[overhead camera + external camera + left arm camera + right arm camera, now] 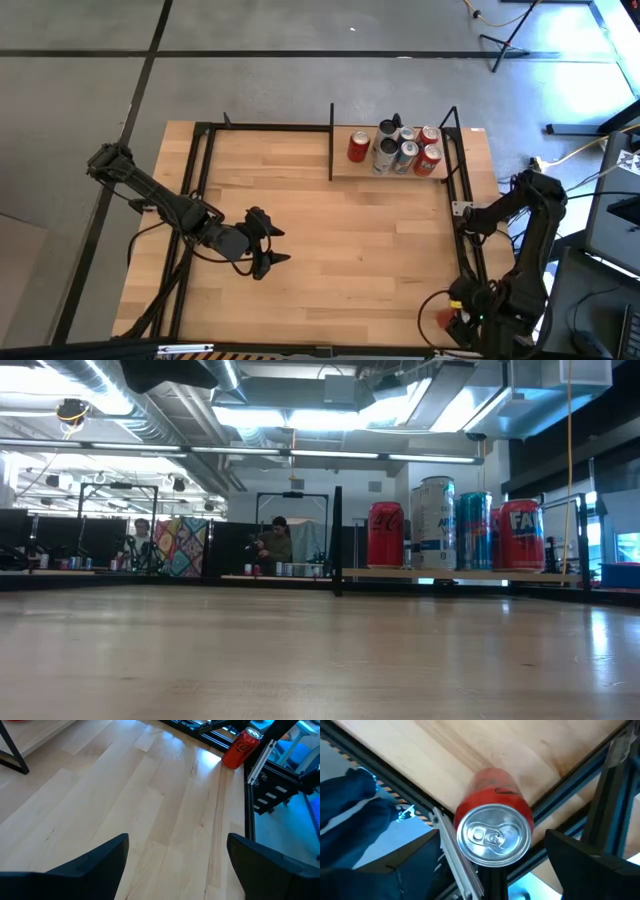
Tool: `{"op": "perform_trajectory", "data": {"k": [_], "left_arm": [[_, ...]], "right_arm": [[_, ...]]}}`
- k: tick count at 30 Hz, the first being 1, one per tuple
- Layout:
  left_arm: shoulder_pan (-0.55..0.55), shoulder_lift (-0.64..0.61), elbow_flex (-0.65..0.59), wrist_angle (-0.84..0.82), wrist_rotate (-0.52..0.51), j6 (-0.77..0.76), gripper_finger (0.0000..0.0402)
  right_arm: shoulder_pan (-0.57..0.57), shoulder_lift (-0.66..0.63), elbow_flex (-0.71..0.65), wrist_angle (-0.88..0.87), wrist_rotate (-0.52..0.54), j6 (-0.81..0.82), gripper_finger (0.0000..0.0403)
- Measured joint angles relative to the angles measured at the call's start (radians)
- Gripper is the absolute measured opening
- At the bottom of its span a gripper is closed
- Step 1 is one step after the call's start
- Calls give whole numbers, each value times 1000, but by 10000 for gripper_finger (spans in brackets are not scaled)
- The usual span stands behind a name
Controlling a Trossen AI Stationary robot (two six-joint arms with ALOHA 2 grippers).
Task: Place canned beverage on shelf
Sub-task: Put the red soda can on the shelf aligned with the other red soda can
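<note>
While my right gripper hangs over the near right corner of the table, its fingers stand spread on either side of a red can without pinching it. That can stands upright directly below my right wrist, at the table's edge beside the black frame rail, with its silver top and pull tab facing my camera. From my left wrist the same can shows ahead of me across the bare wood, and black script runs down its red side, though I cannot read the words.

My left gripper waits over the left half of the table, released, with nothing between its two dark fingers.

Well away from both my grippers, at the far edge of the table, the shelf carries seven cans as I count them from above: three red and four silver or grey, standing close together. In the low view I make out only four of them in a row: a red can with black script, a tall pale can with blue print too small to read, a teal can, and a red can whose large white letters begin "FA". The rest of that word is out of sight.
</note>
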Motion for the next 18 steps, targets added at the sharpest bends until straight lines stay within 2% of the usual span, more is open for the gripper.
{"op": "perform_trajectory", "data": {"k": [5,14,18], "left_arm": [[-1,0,0,0,0,0,325],[-1,0,0,-5,0,0,325],[-1,0,0,-6,0,0,325]], "right_arm": [[0,49,0,55,-11,-7,342],[0,128,0,36,-28,-10,342],[-1,153,0,39,-50,-74,338]]}}
